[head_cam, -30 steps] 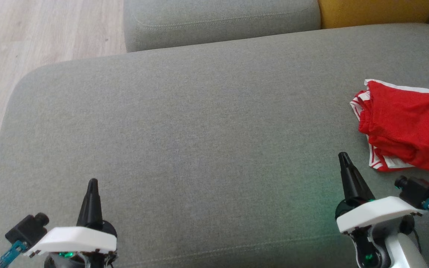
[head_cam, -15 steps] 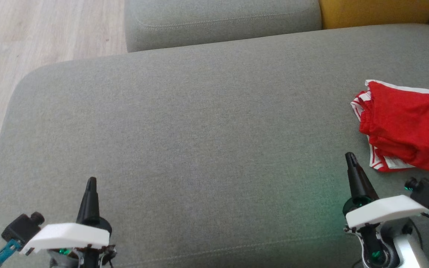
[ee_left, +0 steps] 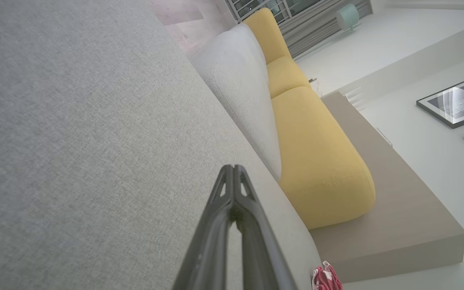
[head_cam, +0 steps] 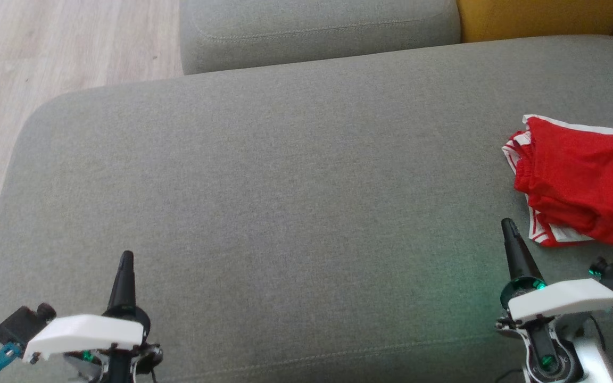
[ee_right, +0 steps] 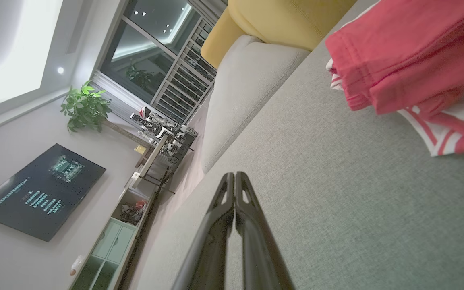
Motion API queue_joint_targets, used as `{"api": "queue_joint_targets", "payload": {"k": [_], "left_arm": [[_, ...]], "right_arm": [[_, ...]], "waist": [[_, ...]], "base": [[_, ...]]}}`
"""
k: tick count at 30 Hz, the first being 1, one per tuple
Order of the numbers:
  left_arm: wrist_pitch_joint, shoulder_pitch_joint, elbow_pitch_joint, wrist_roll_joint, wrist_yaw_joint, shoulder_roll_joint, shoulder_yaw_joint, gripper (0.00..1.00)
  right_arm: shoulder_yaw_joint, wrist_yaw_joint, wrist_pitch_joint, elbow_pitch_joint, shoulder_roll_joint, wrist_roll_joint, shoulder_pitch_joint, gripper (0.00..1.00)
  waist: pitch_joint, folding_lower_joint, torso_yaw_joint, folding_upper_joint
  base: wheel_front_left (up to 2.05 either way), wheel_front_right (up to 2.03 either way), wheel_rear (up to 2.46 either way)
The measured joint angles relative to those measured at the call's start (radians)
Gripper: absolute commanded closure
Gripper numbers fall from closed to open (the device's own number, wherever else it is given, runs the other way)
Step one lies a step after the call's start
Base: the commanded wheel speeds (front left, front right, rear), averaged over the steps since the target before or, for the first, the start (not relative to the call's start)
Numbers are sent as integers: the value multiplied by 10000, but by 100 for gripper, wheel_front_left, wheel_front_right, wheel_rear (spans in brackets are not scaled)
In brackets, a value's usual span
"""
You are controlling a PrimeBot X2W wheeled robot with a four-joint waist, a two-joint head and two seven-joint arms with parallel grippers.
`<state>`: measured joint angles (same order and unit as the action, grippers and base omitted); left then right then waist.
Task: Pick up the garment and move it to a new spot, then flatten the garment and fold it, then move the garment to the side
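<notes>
1. Grey sofa cushion (head_cam: pixel 285 175) carries the red garment (head_cam: pixel 583 181), which lies loosely folded just ahead and to the right of the right end effector (head_cam: pixel 508 225), not touching it.
2. It looks light and limp. Pinch all layers at the striped near hem, or it will likely unfold.
3. The right end effector has its fingers together and holds nothing. The left end effector (head_cam: pixel 126 257), well apart from the garment, is likewise closed and empty.

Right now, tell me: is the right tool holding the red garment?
No, the right tool is shut and empty, with a gap between it and the red garment.
</notes>
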<state>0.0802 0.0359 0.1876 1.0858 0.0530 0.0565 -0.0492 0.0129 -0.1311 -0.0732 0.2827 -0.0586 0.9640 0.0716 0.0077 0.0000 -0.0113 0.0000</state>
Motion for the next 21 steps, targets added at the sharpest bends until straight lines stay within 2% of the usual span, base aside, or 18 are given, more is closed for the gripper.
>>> {"api": "queue_joint_targets", "payload": {"k": [21], "left_arm": [[-543, -266, 314, 1988, 196, 10, 320, 100]], "right_arm": [[360, 2, 596, 0, 0, 2410, -1, 100]], "waist": [[-17, 0, 42, 0]], "base": [[0, 0, 0]]}}
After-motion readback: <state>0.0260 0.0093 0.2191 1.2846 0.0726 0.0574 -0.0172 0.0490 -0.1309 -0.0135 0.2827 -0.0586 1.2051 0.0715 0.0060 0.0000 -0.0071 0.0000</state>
